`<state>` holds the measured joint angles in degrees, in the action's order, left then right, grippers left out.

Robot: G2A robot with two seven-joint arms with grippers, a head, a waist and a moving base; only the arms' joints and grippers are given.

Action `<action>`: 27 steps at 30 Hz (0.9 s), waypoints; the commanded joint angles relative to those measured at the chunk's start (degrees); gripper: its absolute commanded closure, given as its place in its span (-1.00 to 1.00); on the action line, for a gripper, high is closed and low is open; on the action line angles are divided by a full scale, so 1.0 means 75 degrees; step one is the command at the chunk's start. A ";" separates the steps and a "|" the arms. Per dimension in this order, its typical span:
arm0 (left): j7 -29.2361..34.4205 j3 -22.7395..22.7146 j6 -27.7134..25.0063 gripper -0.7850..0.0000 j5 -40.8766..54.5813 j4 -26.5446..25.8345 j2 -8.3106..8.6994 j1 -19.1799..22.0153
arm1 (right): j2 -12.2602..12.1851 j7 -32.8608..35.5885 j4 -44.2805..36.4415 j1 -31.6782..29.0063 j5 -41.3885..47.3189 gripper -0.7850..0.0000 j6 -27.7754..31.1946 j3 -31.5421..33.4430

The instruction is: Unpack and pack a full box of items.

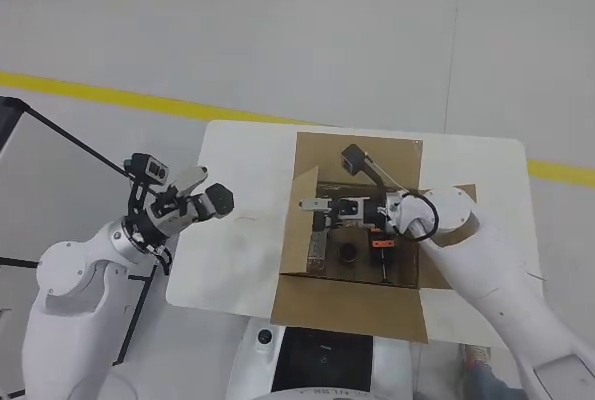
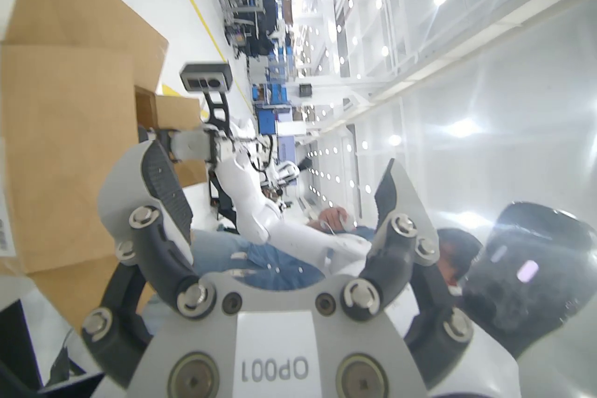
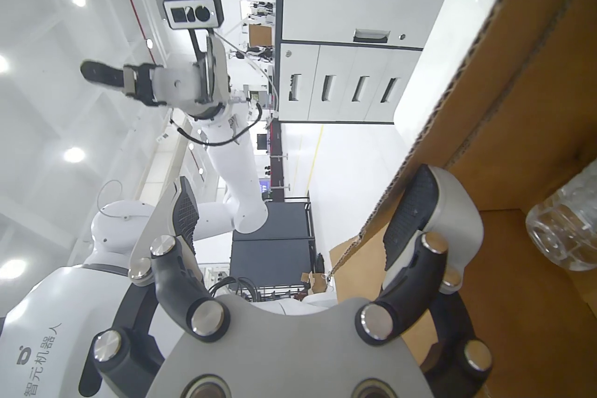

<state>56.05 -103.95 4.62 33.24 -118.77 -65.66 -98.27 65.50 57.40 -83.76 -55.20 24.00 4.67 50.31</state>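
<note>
Lying shadowed inside the box — dark items, hard to identify.

White worktop, rounded corners. Open cardboard box stands on its centre-right area, flaps folded out. R arm enters the box from the right side; right gripper sits in the opening near the box's left wall, pointing left. L arm stays outside; left gripper hangs over the worktop's left edge, apart from the box. Contents: dark round item, orange-marked item just beside it; rest too dark to ID. Yellow floor line runs beyond the worktop.
</note>
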 commanded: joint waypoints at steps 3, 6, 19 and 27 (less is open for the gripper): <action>0.0847 0.0162 0.0040 -1.00 0.0208 -0.0302 0.0037 -0.0300 | 0.0161 -0.0157 0.0354 0.0262 0.0375 -1.00 0.0105 -0.0236; 0.0860 0.0491 0.0024 -1.00 0.0131 -0.0470 0.0038 -0.0473 | 0.0270 -0.0260 0.0643 0.0405 0.0620 -1.00 0.0200 -0.0367; 0.0463 0.2058 -0.0030 -1.00 -0.1159 -0.0497 0.0069 -0.0209 | 0.0644 -0.0436 0.1573 0.0872 0.1183 -1.00 0.0504 -0.0708; -0.0213 0.2906 0.0096 -1.00 -0.2067 -0.0263 0.0071 0.0101 | 0.0718 -0.0386 0.1642 0.0756 0.1142 -1.00 0.0628 -0.0720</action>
<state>55.27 -82.58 5.31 18.82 -121.13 -65.16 -97.61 70.88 54.57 -71.27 -49.33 32.64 9.37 44.76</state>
